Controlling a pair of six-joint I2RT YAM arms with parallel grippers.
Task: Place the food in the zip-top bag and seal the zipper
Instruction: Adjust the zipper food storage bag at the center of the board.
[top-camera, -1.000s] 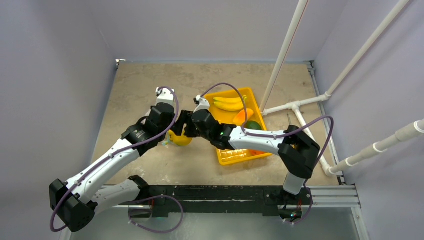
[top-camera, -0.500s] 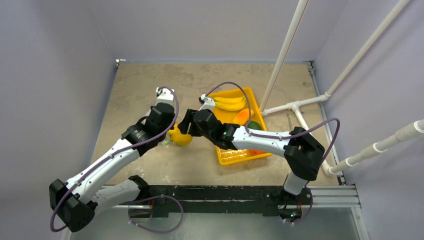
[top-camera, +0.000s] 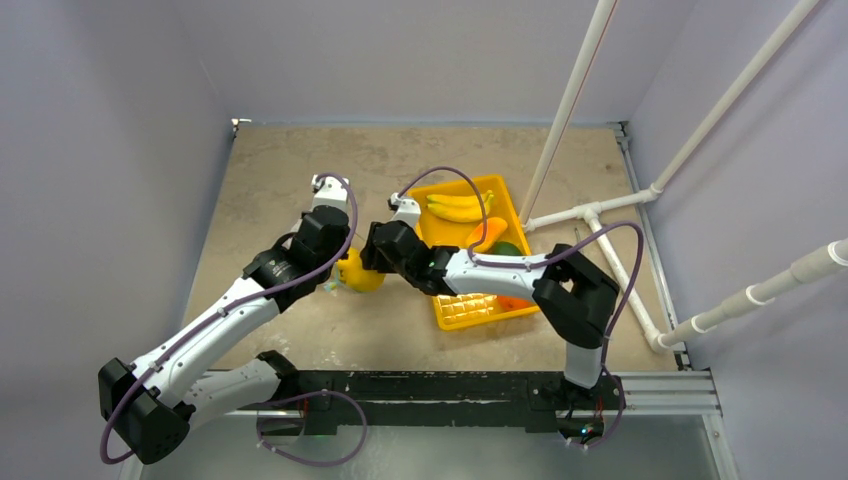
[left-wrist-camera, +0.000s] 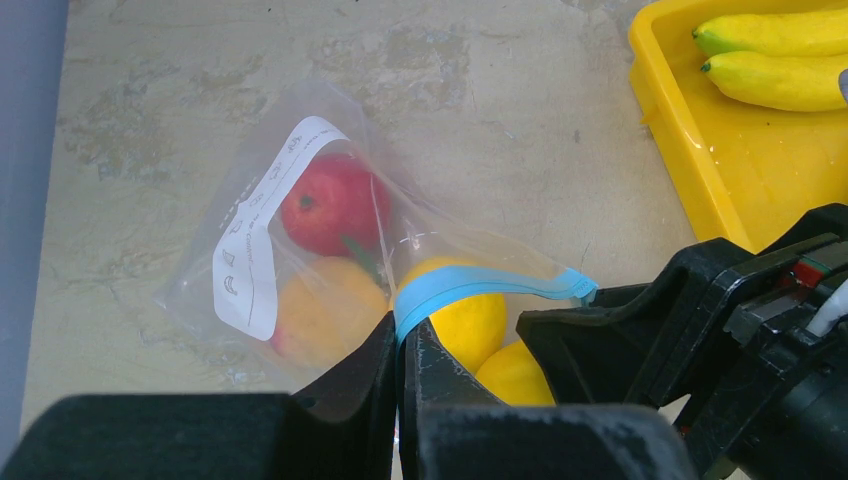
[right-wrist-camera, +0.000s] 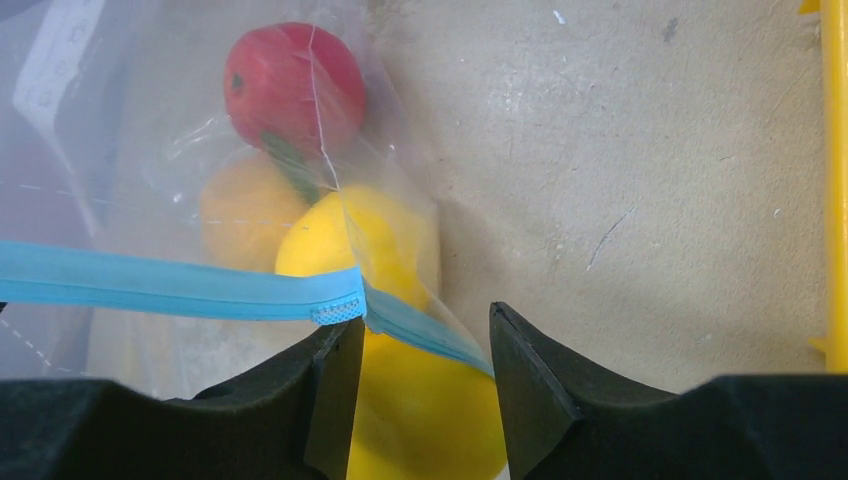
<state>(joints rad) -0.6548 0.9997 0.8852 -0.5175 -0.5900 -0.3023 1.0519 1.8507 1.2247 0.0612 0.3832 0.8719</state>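
Tabletop (top-camera: 270, 190) has the yellow tray (left-wrist-camera: 720, 170) on it, and the zip-top bag (left-wrist-camera: 250, 250) lies just off the tray's left side. Left pincer (left-wrist-camera: 400, 350) is clamped on the bag's mouth at the end far from the tray. Right pincer (right-wrist-camera: 420, 325) hangs with jaws apart over the tray-side end. The zipper (left-wrist-camera: 480, 283) runs lengthwise toward the tray, so I reckon the right one only has to close where it is. Some food (left-wrist-camera: 325, 205) is inside the bag
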